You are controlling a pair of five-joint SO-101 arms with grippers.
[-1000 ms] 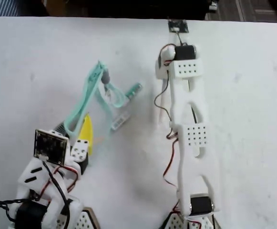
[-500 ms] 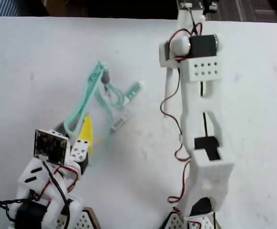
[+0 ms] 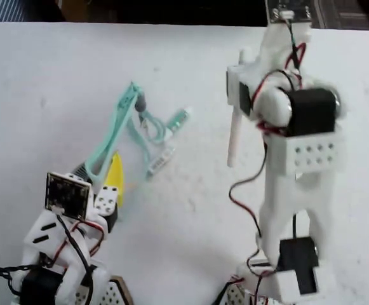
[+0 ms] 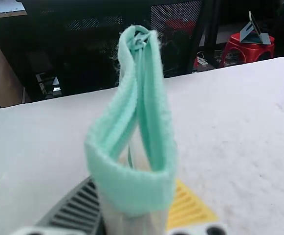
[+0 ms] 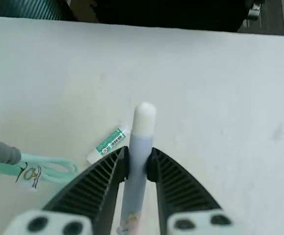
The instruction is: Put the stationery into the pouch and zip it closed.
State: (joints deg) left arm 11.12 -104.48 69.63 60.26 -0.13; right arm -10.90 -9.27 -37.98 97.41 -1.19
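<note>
On the bench: pouch (image 4: pixel 146 127), rim raised; small tube (image 3: pixel 179 118) just beside it.
Left end effector (image 4: pixel 132 208): clenched on pouch rim, probably to hold the mouth open.
Right end effector (image 5: pixel 138 154): grasping pen (image 5: pixel 142 122) aloft, apparently for loading.

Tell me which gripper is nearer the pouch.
Left. The left gripper clamps the pouch by its edge; the right gripper, holding a white pen, is apart from it.
</note>
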